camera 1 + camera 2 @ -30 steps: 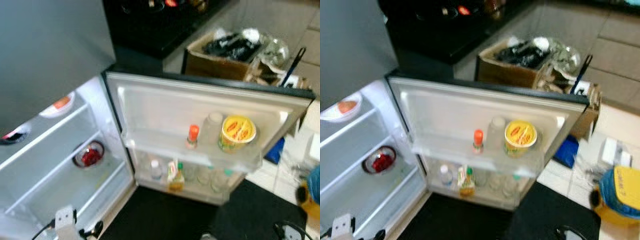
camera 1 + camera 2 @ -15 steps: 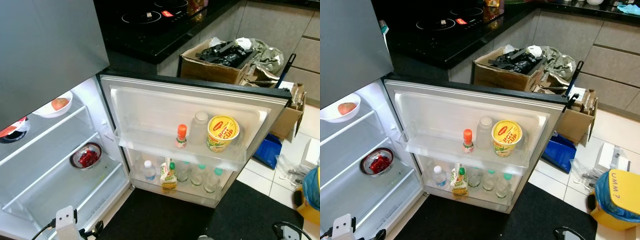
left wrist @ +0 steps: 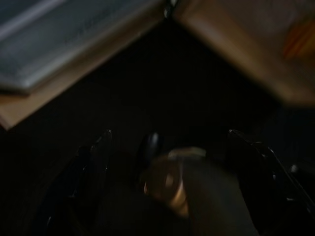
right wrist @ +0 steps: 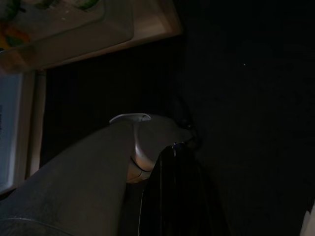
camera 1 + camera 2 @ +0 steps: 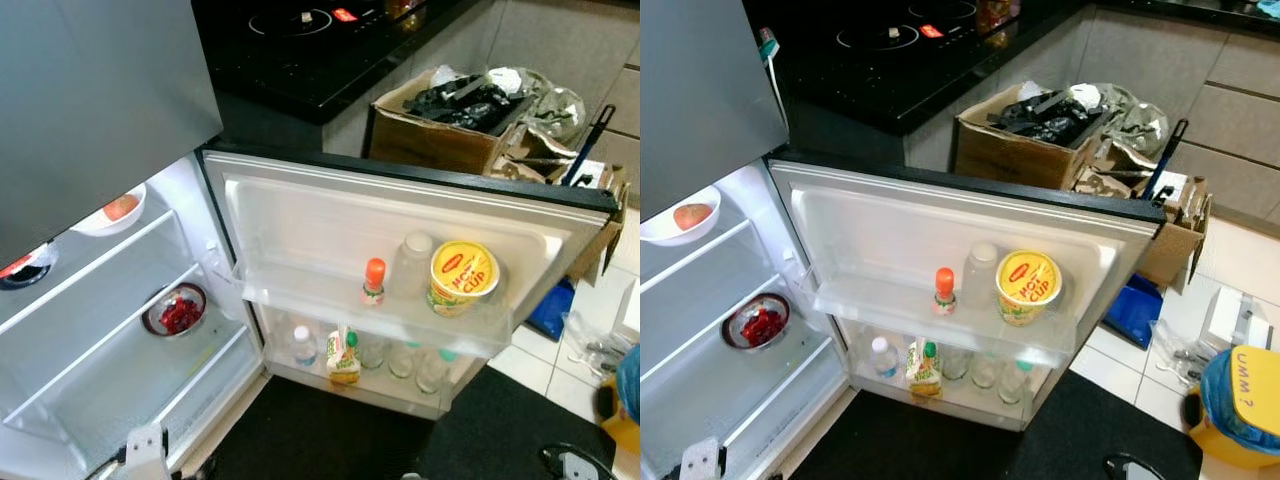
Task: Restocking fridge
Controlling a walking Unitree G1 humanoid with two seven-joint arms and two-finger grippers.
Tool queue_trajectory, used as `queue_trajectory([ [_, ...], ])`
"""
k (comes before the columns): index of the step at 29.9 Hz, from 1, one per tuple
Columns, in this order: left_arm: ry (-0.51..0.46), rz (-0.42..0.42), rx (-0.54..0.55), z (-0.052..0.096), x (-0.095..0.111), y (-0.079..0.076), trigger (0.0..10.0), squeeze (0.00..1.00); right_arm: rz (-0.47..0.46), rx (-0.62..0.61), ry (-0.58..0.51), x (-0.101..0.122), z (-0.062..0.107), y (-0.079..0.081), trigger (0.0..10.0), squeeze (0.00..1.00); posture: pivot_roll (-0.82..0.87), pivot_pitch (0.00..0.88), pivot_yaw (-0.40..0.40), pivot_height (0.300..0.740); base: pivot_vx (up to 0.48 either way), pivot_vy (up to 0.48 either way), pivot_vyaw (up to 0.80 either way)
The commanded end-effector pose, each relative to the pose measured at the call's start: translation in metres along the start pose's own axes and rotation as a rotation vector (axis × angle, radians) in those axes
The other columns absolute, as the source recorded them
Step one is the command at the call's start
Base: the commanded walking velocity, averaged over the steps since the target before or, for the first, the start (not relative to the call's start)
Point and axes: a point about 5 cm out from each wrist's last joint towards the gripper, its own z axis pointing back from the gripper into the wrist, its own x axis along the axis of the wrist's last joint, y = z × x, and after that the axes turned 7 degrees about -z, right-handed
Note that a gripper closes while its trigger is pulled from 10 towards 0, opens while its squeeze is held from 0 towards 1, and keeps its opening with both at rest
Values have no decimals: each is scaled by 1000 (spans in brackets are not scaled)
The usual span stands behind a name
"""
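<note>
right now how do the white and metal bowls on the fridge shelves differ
The white bowl sits on the upper shelf and holds one round orange-red fruit. The metal bowl sits a shelf lower and holds a heap of small dark red pieces. The white bowl is pale and matte; the metal bowl has a shiny rim. Both stand upright and uncovered inside the open fridge.

One yellow noodle cup (image 5: 1028, 288); one orange-capped sauce bottle (image 5: 944, 291); three bowls: white bowl (image 5: 680, 221), red-filled metal bowl (image 5: 756, 322), dark bowl; two cardboard boxes: (image 5: 1025, 150), (image 5: 1175, 245).
</note>
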Motion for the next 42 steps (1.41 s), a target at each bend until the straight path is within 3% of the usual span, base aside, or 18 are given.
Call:
queue_trajectory([
  [1,70,19,-13,4,-19,-5,10000,0,9,-17,45,-11,1,-1,10000,0,-86,128,-9,740,0,0,0],
  [4,92,53,-33,5,-28,-11,10000,0,31,-20,58,-12,1,1,10000,0,-84,121,-14,740,0,-133,0],
  [10,113,32,-52,5,-32,-14,10000,0,50,-34,80,-16,1,0,10000,0,-84,121,-14,740,0,-404,0],
  [42,115,-1,-95,2,-25,-17,10000,0,106,-60,128,-27,2,1,10000,0,-83,114,-3,740,0,-440,0],
])
